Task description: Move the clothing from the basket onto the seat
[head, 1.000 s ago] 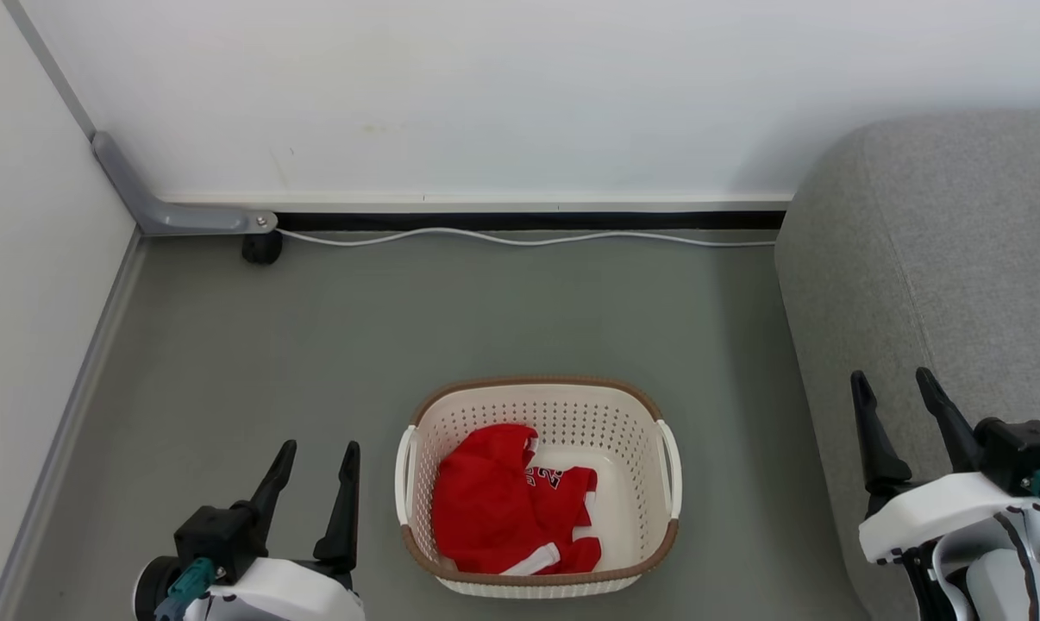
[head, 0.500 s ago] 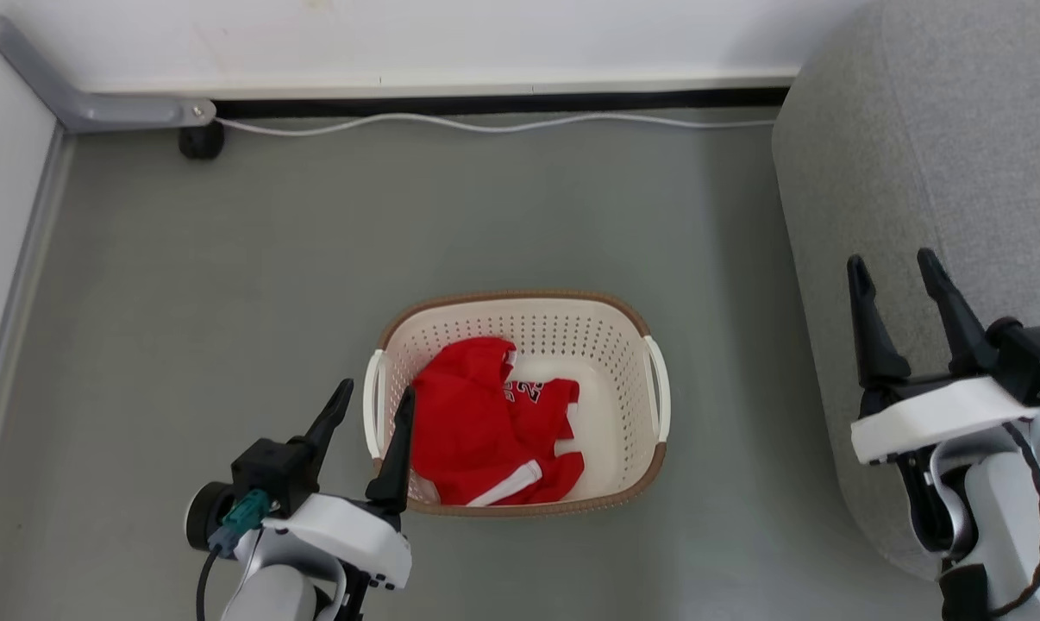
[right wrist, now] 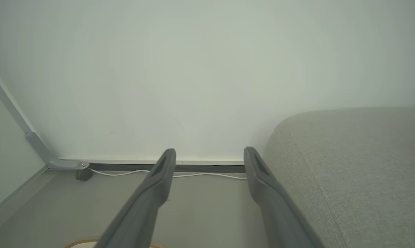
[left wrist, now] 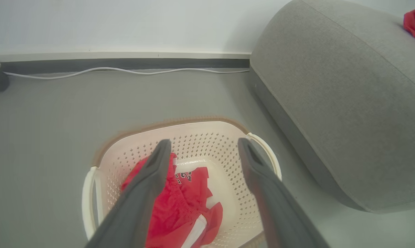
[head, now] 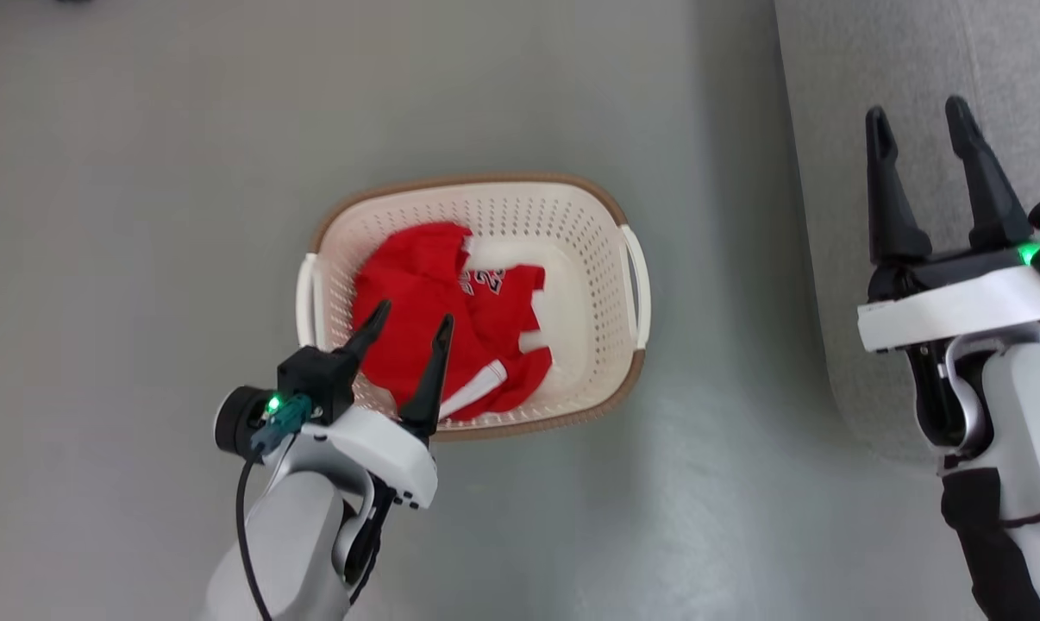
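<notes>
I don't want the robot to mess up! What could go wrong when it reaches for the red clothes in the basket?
1. The open left end effector hangs above the clothing, close to the near wall of the basket. It might snag the holes or rim and drag the basket.
2. The clothing is a crumpled heap, so it may pinch just one piece, or drop some on the floor before reaching the seat.
</notes>
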Available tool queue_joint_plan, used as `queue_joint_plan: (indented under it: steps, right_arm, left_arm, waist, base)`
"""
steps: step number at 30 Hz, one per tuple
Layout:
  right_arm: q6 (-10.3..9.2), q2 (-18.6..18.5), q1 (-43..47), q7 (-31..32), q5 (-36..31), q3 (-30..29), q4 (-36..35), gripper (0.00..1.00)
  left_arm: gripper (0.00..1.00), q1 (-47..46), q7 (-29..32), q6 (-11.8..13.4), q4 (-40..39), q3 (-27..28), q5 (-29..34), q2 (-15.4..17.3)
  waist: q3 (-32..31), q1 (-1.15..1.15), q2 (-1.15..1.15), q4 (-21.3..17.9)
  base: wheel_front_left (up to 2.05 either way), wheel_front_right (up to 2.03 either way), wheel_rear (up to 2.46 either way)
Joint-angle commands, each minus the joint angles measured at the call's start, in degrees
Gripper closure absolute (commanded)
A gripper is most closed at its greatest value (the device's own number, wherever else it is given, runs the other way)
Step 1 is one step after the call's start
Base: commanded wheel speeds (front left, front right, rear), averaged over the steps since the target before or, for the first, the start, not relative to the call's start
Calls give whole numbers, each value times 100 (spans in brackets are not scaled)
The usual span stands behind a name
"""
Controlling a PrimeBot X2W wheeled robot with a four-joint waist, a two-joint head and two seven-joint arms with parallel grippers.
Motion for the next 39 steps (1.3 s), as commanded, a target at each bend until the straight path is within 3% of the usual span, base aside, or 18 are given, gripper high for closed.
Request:
queue_joint_plan:
  steps: [1, 18, 28, 39]
  right_arm:
    - [23, 27, -91, -34, 58, 128, -224, 0]
    - [23, 347, -788, -34, 168, 462, -696, 0]
    - [23, 536, -1210, -34, 266, 821, -940, 0]
    - [23, 636, -1420, -34, 461, 962, -1119, 0]
  left_arm:
    - [0, -213, -35, 29, 48, 104, 7, 49]
    - [0, -2087, -35, -7, 1946, -52, 376, 69]
    - [0, -3212, 72, 85, 3443, -51, 457, 297]
    - [0, -3858, 614, 328, 3994, -72, 434, 588]
  waist:
    - [334, 0, 0, -205]
    - [1657, 0, 0, -782]
    - [2340, 0, 0, -1153]
    - [2853, 0, 0, -1477]
  base:
    - [0, 0, 0]
    - [0, 0, 0]
    - [0, 0, 0]
    - [0, 0, 0]
